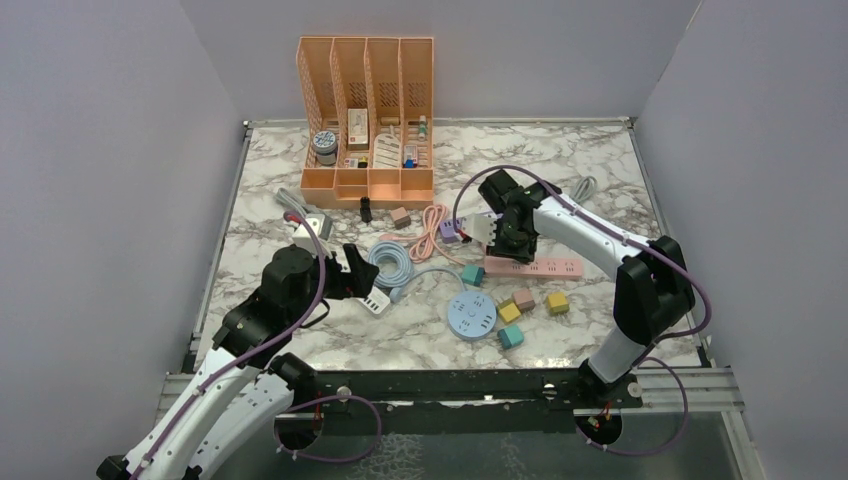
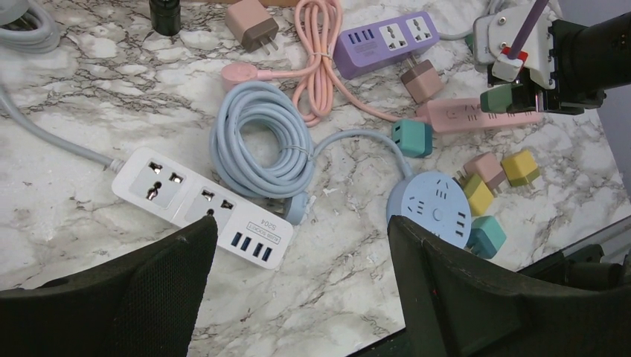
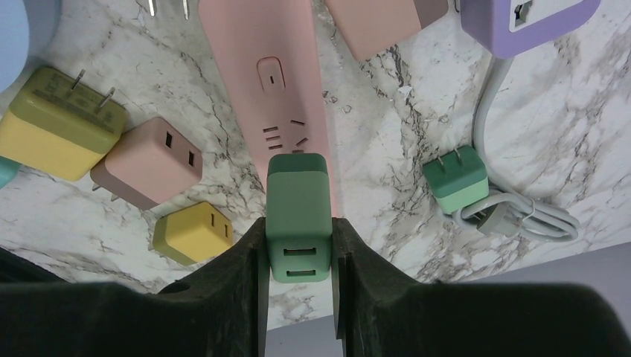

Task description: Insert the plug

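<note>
Plug [image 3: 298, 190]: green adapter block, clamped between the two fingers of the right gripper [image 3: 298, 230]. The jaws were closed narrow onto its flanks, and its USB ports faced back toward the wrist. Its front end was held over the pink power strip [image 3: 260, 82], directly ahead of the fingertips and just short of a set of socket slots. Whether the prongs touched the strip could not be told.

On the left of the right wrist view, off one side of the fingers, a pink adapter [image 3: 149, 160], a yellow adapter [image 3: 63, 123] and a second yellow adapter [image 3: 193, 232] were seen lying on the marble table [image 3: 387, 134]. Off the other side, a smaller green adapter [image 3: 455, 182] lay against a folded grey cable [image 3: 521, 216]. The purple power strip [image 3: 521, 22] was seen further ahead, past the fingertips and to the right.

The left gripper [image 2: 298, 223] was held wide open with nothing between its fingers, hovering well apart from the right one. The white power strip [image 2: 186, 197] lay just ahead of one finger, its USB end seen between the two fingertips. A coiled blue cable [image 2: 257, 141] was beyond that strip. A round blue socket hub [image 2: 435, 208] sat just ahead of the other finger. An orange desk organiser [image 1: 367, 110] stood at the far edge of the table, well apart from both hands.
</note>
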You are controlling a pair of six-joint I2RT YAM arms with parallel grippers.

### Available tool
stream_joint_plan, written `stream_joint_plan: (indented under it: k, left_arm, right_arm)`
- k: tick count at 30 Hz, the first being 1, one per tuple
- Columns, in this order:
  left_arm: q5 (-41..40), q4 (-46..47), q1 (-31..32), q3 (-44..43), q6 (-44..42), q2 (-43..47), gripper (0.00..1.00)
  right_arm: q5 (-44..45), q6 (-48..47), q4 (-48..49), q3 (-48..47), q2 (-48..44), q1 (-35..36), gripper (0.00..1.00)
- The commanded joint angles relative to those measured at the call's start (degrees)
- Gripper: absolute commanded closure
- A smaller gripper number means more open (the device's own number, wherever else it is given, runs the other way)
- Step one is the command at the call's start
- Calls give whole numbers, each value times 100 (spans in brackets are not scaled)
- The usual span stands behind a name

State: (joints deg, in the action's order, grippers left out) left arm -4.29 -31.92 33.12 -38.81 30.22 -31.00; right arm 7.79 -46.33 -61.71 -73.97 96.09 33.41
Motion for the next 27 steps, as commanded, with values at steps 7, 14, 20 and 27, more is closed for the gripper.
stream_joint_plan:
  k: [7, 14, 20, 27]
  left_arm:
    - [-155, 82, 19, 57, -60, 140, 12]
    - [-185, 89, 22, 66, -59, 180, 12]
    - [-185, 99, 19, 66, -81, 201, 12]
    - [-186, 151, 20, 84, -104, 240, 12]
  right_arm:
    - [-584, -451, 139, 222, -276, -1, 99]
    - [-587, -586, 315, 349, -168, -1, 99]
    - [-448, -740, 526, 630, -94, -5, 99]
    - [-570, -935, 660, 784, 33, -9, 99]
